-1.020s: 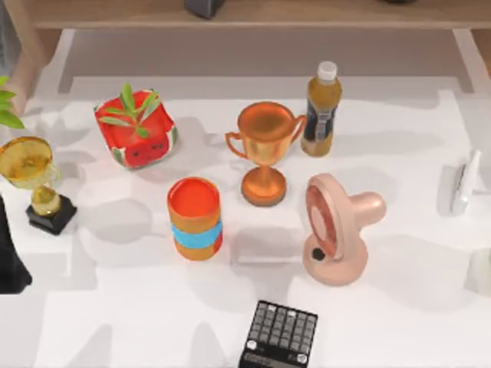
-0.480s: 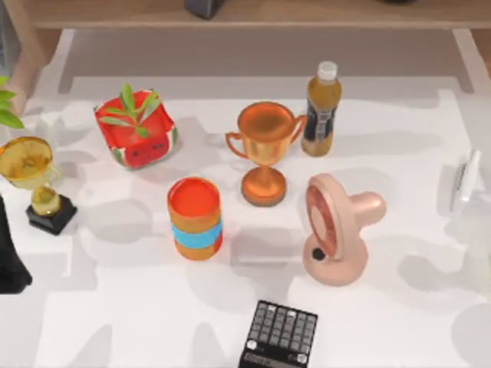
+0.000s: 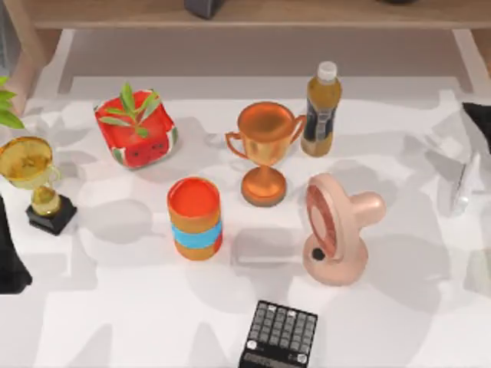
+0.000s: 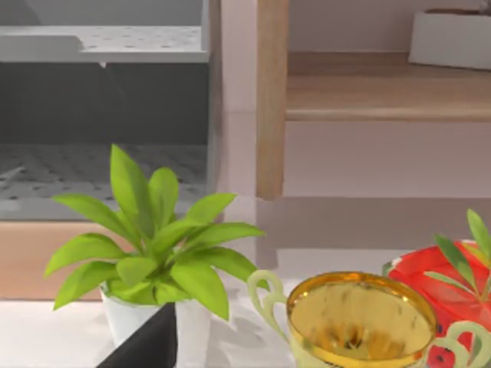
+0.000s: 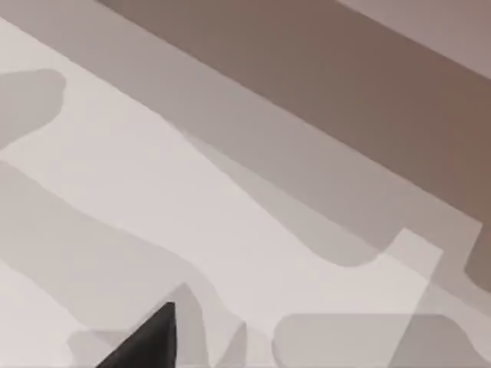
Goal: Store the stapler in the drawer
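Stapler (image 3: 463,182) stands near the table's (image 3: 115,307) right edge, well to the right of the pink fan (image 3: 337,228) and the amber bottle (image 3: 321,109). Right arm's dark tip (image 3: 480,123) shows at the right edge, just above and beside the stapler; contact cannot be judged, nor whether its fingers are spread or together. Left arm (image 3: 9,253) sits at the left edge beside the gold trophy (image 3: 32,182); finger state likewise unclear.
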Available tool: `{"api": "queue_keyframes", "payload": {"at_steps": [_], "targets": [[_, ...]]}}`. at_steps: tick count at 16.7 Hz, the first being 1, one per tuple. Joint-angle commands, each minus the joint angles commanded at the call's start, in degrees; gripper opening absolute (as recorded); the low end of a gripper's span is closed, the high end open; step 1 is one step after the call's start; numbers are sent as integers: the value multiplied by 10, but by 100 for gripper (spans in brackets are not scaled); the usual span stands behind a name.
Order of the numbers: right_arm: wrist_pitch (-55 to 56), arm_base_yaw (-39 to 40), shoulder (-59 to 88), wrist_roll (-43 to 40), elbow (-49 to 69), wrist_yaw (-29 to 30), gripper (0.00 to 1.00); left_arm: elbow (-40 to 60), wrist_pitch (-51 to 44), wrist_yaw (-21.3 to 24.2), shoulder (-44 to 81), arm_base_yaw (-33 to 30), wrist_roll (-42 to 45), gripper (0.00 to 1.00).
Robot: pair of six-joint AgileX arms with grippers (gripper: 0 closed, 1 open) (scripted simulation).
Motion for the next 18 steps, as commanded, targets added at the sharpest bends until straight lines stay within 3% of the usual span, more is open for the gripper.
{"api": "queue_keyframes", "payload": {"at_steps": [11,18], "targets": [[-632,119,147,442,363,220,100,0,0,0,0,0,0,100],[-814,125,217,566,474,296,100,0,0,0,0,0,0,100]]}}
